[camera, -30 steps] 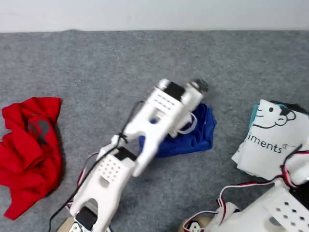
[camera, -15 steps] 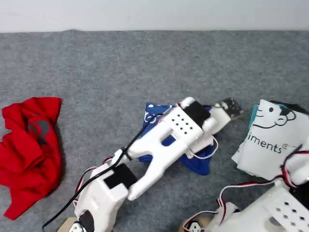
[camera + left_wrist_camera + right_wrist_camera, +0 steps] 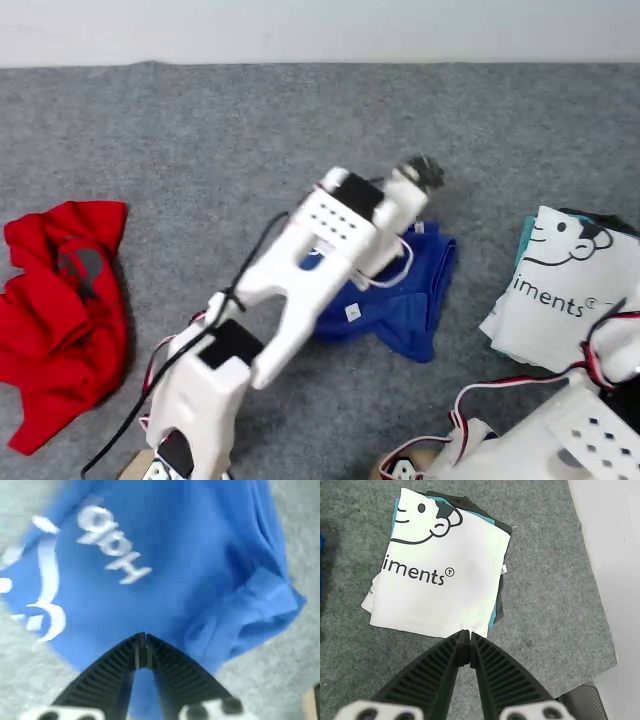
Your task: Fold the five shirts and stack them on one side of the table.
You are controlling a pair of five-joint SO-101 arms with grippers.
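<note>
1. Left gripper (image 3: pixel 141 649): hanging over the blue shirt (image 3: pixel 400 295) after swinging out toward the stack and back. Its claw is pressed together, with no cloth showing between the tips.
2. Blue shirt: lying mid-table, bunched and only loosely folded, and now sitting nearer the stack than a second ago.
3. Right gripper (image 3: pixel 465 642): idling at the edge of the white shirt (image 3: pixel 445 575), claw pressed together and carrying nothing.
4. Red shirt (image 3: pixel 60 300): lying crumpled on the table's far left side.
5. Judgement: the blue fold is looking unfinished, and the red shirt is still waiting.
</note>
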